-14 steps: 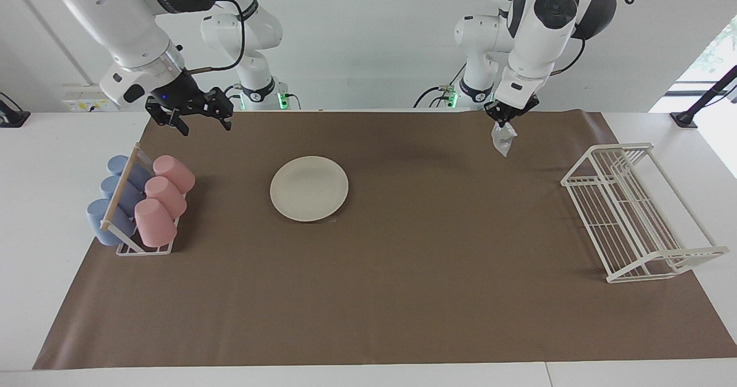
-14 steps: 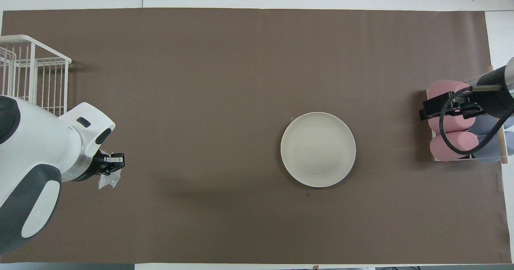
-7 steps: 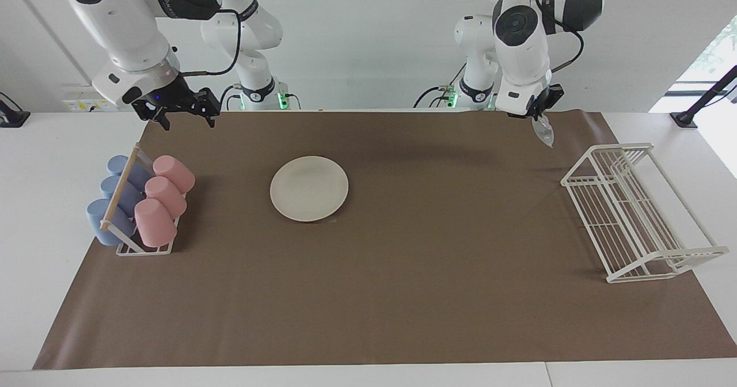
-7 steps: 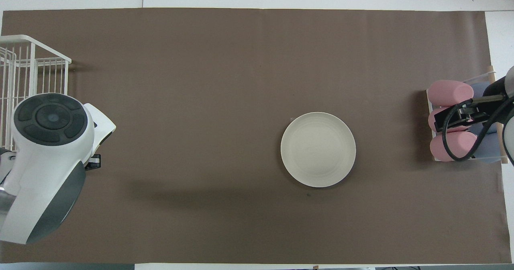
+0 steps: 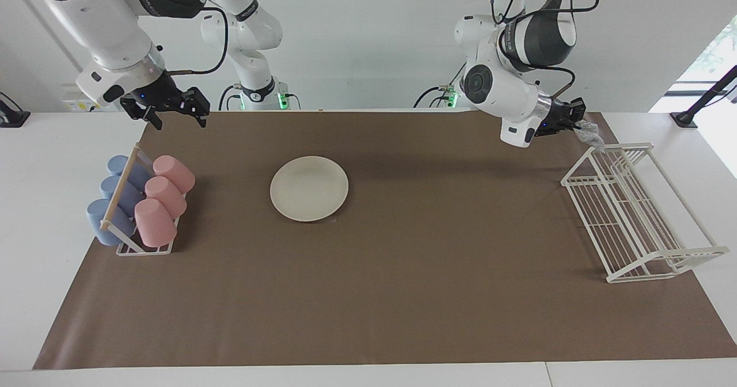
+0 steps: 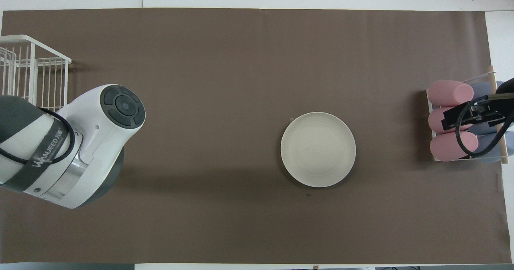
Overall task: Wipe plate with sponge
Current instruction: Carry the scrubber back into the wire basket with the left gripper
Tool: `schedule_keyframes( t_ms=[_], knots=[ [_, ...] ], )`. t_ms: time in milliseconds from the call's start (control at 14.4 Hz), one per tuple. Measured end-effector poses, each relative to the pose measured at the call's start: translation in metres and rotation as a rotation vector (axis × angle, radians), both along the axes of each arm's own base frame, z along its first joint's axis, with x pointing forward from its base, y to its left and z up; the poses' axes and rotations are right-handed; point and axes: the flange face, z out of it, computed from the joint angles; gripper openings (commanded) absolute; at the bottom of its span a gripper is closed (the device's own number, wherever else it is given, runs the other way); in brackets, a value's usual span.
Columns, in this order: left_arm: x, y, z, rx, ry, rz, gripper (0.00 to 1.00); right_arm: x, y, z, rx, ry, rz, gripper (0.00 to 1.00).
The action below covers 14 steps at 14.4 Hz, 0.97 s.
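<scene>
The cream-white plate [image 5: 309, 188] [image 6: 318, 149] lies flat on the brown mat, toward the right arm's end of the table. My left gripper [image 5: 578, 123] is shut on the silvery-grey sponge [image 5: 593, 135], which hangs in the air over the corner of the white wire rack closest to the robots. In the overhead view the left arm's own body hides both this gripper and the sponge. My right gripper [image 5: 178, 115] [image 6: 453, 120] is open and holds nothing, raised over the middle of the cup rack. Neither gripper touches the plate.
A white wire rack [image 5: 633, 214] [image 6: 32, 71] stands at the left arm's end of the mat. A cup rack [image 5: 138, 203] [image 6: 466, 121] with pink and blue cups stands at the right arm's end. The brown mat [image 5: 437, 272] covers the table.
The left arm swung away from the plate and turned its wrist sideways, carrying the sponge to the wire rack's corner. The right gripper drew back toward the table's end, still open.
</scene>
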Motion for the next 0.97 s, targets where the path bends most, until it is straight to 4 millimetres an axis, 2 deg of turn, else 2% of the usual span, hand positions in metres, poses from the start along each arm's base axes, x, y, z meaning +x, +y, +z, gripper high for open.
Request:
schedule_keyframes(
  t_ms=[209, 418, 557, 696, 836, 975],
  knots=[
    [0.018, 0.010, -0.012, 0.112, -0.005, -0.037, 0.00, 0.000, 0.003, 0.000, 0.000, 0.000, 0.005, 1.00],
    [0.058, 0.022, -0.026, 0.137, -0.022, -0.013, 0.00, 0.000, 0.003, 0.000, 0.000, 0.000, 0.005, 1.00],
    [0.089, 0.029, -0.049, 0.161, -0.027, -0.001, 0.00, 0.000, 0.003, 0.000, 0.000, 0.000, 0.005, 1.00],
    [0.110, 0.041, -0.078, 0.178, -0.039, 0.011, 0.00, 0.000, 0.003, 0.000, 0.000, 0.000, 0.005, 1.00],
    [0.125, 0.055, -0.098, 0.156, -0.050, 0.001, 0.00, 0.000, 0.003, 0.000, 0.000, 0.000, 0.005, 1.00],
    [0.130, 0.069, -0.104, 0.139, -0.087, 0.018, 0.00, 0.000, 0.003, 0.000, 0.000, 0.000, 0.005, 1.00]
  ],
)
